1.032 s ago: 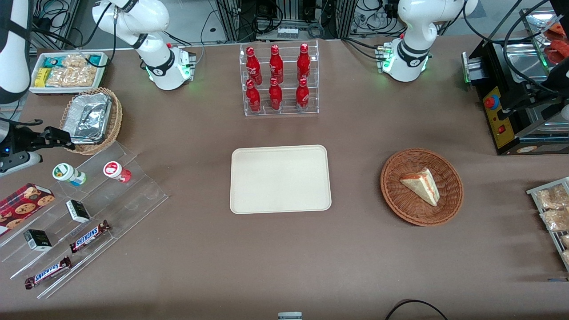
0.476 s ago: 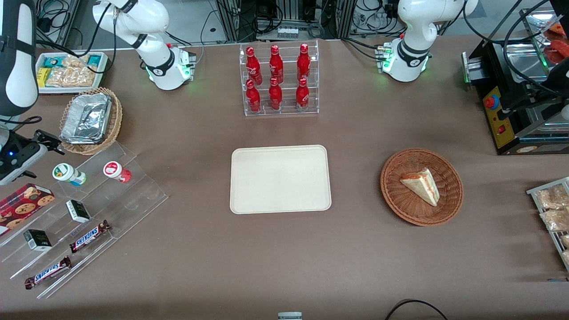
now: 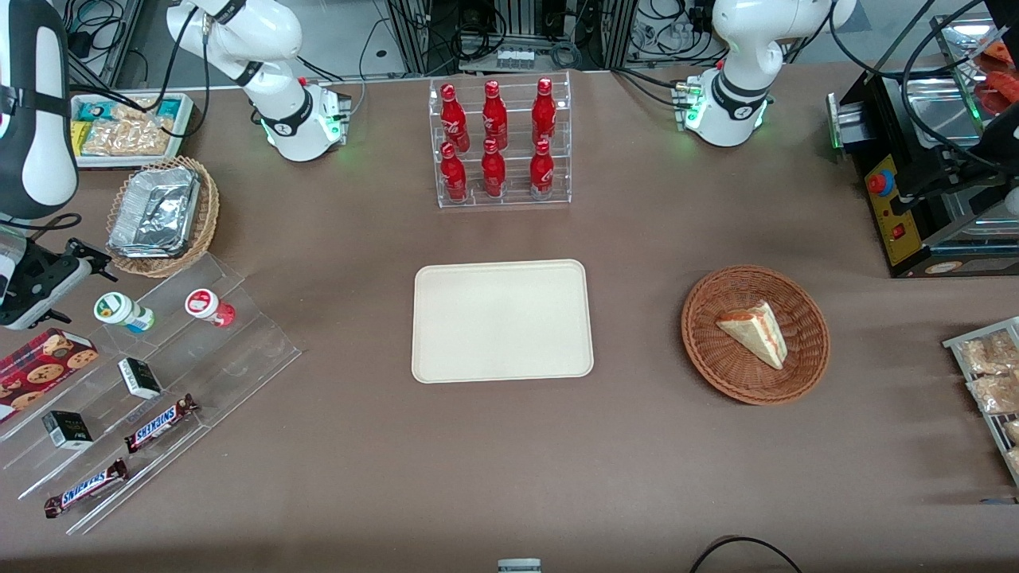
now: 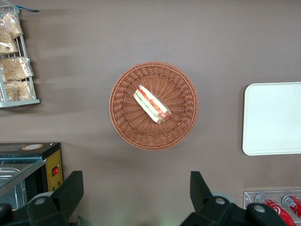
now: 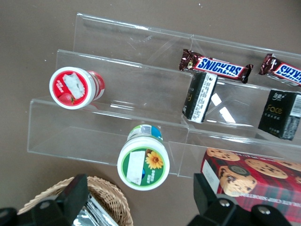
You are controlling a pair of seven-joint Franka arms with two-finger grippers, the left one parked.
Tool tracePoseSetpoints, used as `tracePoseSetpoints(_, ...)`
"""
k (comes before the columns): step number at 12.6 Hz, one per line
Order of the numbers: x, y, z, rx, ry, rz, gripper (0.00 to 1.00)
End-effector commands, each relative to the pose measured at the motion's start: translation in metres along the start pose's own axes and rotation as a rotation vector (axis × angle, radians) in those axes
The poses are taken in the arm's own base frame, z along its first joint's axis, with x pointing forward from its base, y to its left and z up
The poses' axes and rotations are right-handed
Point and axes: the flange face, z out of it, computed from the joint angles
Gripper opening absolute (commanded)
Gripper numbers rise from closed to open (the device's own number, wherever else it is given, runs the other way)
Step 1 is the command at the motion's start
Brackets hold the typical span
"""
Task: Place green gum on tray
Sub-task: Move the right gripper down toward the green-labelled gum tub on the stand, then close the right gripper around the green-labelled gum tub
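Observation:
The green gum (image 3: 121,310) is a white canister with a green-and-white lid, lying on the top step of a clear acrylic rack (image 3: 239,350). It also shows in the right wrist view (image 5: 143,162), lid up toward the camera. The cream-beige tray (image 3: 501,321) lies flat and bare at the table's middle, and its edge shows in the left wrist view (image 4: 273,117). My right gripper (image 3: 60,270) hovers at the working arm's end of the table, close beside the green gum and a little above it. It is open and empty (image 5: 138,195), with the gum just ahead of the gap between its fingers.
A red-lidded canister (image 3: 208,306) lies beside the green gum on the next step. A wicker basket with a foil tray (image 3: 159,213) is close by the gripper. A cookie box (image 3: 44,362) shares the green gum's step, and small black boxes and Snickers bars (image 3: 159,422) fill the lower steps. A bottle rack (image 3: 497,143) and a sandwich basket (image 3: 755,334) stand farther off.
My right gripper has drawn back from the foil-tray basket toward the table's end and swung round toward the green gum. Nothing on the table has moved.

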Motion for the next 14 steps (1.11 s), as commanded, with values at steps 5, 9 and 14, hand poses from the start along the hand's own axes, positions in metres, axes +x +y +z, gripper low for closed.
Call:
tracePoseSetpoints(5, -0.006, 0.006, 0.032, 0.023, 0.042, 0.023, 1.0)
tracePoseSetpoints(9, -0.005, 0.009, 0.047, 0.013, 0.041, 0.024, 1.0)
tracePoseSetpoints(14, -0.007, 0.008, 0.055, 0.012, 0.039, 0.024, 0.37)
